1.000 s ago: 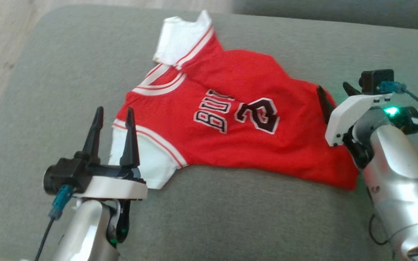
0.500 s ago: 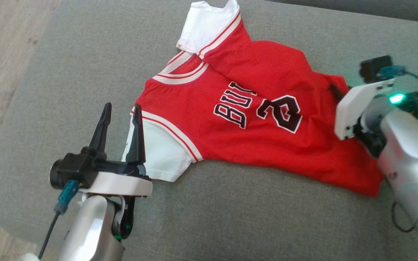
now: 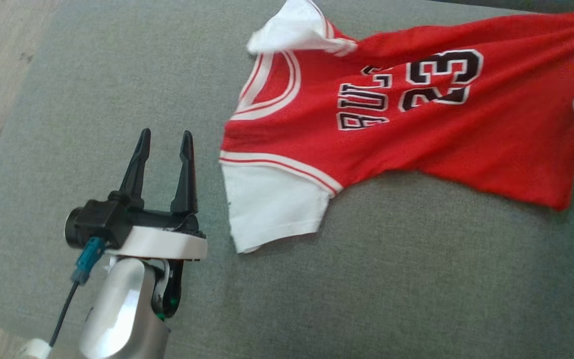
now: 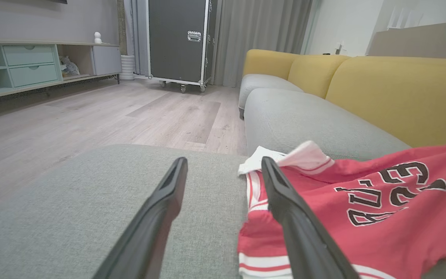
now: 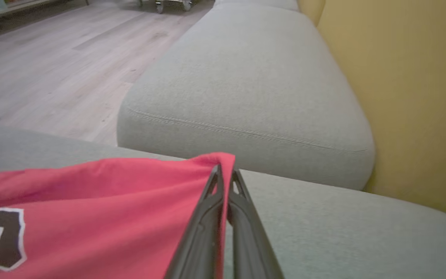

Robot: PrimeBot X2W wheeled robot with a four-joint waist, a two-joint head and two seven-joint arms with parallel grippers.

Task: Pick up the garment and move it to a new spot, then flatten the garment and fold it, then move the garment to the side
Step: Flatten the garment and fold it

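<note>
Right pincer [image 5: 225, 174] clamped on hem corner of jersey [image 3: 416, 134], fabric taut there. Jersey: red w/ white sleeves & trim, black "23", spread front-up toward sofa cushion's [image 3: 366, 279] far edge, far sleeve flipped over. Left pincer [image 3: 166, 133] wide, empty, beside near sleeve.

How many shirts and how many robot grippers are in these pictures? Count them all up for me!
shirt: 1
grippers: 2 (left gripper, open; right gripper, shut on the shirt's red edge)
Total: 3
</note>
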